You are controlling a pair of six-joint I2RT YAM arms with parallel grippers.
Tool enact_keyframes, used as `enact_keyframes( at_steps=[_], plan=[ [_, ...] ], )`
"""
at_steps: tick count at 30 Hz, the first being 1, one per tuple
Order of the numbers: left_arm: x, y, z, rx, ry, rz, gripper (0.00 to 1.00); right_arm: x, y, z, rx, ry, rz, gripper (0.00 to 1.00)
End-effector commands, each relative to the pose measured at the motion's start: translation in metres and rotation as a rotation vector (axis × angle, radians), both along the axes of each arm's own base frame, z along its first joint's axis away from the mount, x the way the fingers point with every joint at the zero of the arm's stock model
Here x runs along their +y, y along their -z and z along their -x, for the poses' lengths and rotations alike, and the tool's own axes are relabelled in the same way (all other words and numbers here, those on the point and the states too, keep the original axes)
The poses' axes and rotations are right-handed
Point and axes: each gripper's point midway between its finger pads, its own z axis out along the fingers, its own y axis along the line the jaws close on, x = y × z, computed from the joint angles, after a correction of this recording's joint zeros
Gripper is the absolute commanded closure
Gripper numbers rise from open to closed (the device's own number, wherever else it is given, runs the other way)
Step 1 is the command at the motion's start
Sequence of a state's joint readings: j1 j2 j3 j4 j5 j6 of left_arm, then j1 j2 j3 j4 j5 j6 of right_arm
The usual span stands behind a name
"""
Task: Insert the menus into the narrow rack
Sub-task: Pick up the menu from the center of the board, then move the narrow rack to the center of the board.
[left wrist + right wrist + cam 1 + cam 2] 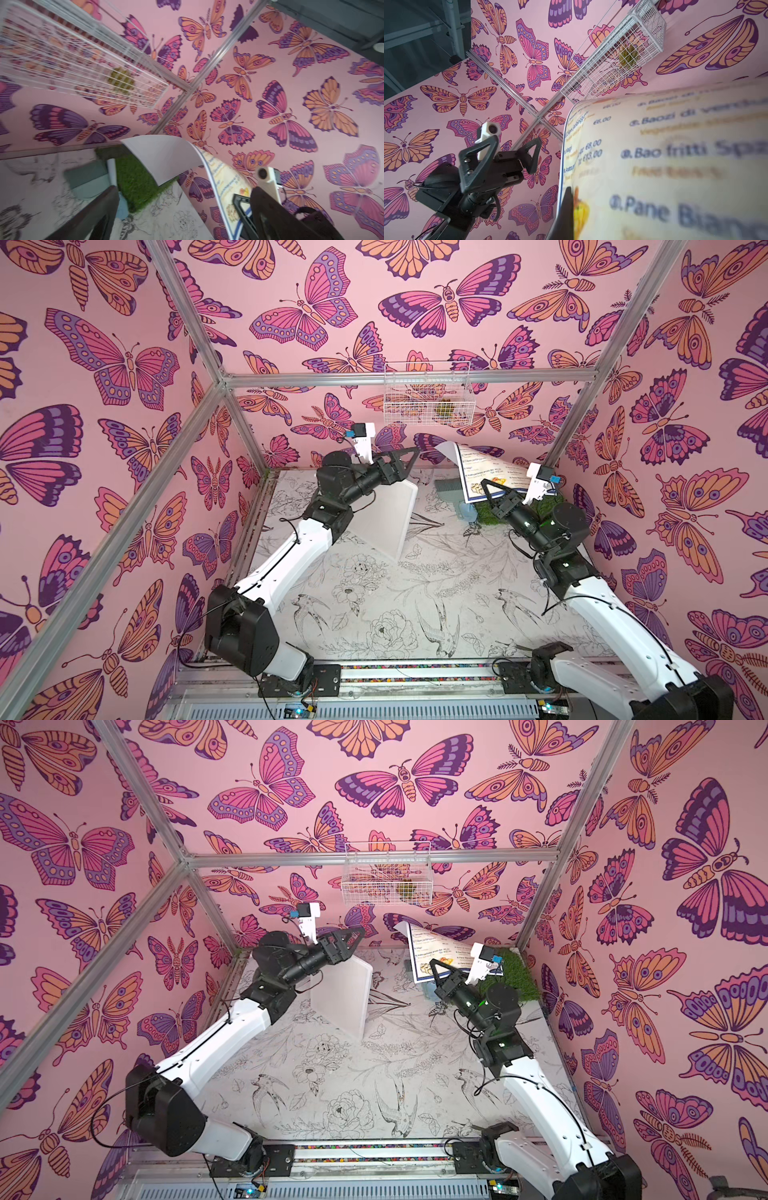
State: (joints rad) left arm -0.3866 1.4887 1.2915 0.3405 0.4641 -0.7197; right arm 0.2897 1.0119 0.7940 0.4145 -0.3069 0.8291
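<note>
Nearest me is the table point(374, 614) with its pale cover of inked flowers and birds, and both arms reach out over it. Further in, the narrow rack point(390, 518), a thin flat white plastic slab with rounded corners, sits under the left arm's wrist. It does not lie flat but leans. The left gripper point(405, 456) hangs above the rack's far edge. The right wrist view shows its black triangular fingers point(477, 162) spread wide with nothing between them. Off to the right, the right gripper point(490, 491) is pinched closed on the lower edge of the menu point(478, 466), a glossy cream sheet with a dark blue border. The sheet is up in the air, well apart from the rack, and its top curls over to show a white back. Behind it lies a patch of green artificial grass point(511, 969). A white wire-mesh basket point(428, 393) hangs on the far butterfly-patterned wall.
</note>
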Motion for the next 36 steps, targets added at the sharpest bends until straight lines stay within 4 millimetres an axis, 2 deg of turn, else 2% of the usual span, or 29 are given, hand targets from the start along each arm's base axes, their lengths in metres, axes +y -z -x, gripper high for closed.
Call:
enact_keyframes(
  at_steps=[1, 5, 7, 10, 13, 18, 28, 36],
  plan=[
    [0.04, 0.027, -0.017, 0.025, -0.119, -0.104, 0.0, 0.001, 0.001, -0.004, 0.007, 0.01, 0.039, 1.0],
    [0.096, 0.057, -0.049, 0.072, -0.281, -0.163, 0.0, -0.002, 0.01, -0.004, 0.036, 0.03, 0.075, 1.0],
    [0.115, 0.068, -0.062, 0.076, -0.312, -0.176, 0.0, -0.004, 0.015, -0.004, 0.048, 0.043, 0.091, 1.0],
    [0.133, 0.081, -0.08, 0.085, -0.303, -0.171, 0.0, -0.005, 0.021, -0.002, 0.067, 0.047, 0.115, 1.0],
    [0.141, 0.094, -0.096, 0.084, -0.25, -0.162, 0.0, -0.007, 0.028, -0.002, 0.087, 0.055, 0.13, 1.0],
    [0.131, 0.1, -0.112, 0.074, -0.069, -0.128, 0.03, -0.01, 0.037, 0.0, 0.114, 0.065, 0.16, 1.0],
    [0.106, 0.07, -0.109, 0.035, 0.149, 0.038, 0.05, -0.013, 0.045, 0.0, 0.142, 0.081, 0.207, 1.0],
    [0.091, 0.082, -0.114, 0.076, 0.227, 0.055, 0.09, -0.013, 0.044, 0.001, 0.135, 0.08, 0.205, 1.0]
  ],
)
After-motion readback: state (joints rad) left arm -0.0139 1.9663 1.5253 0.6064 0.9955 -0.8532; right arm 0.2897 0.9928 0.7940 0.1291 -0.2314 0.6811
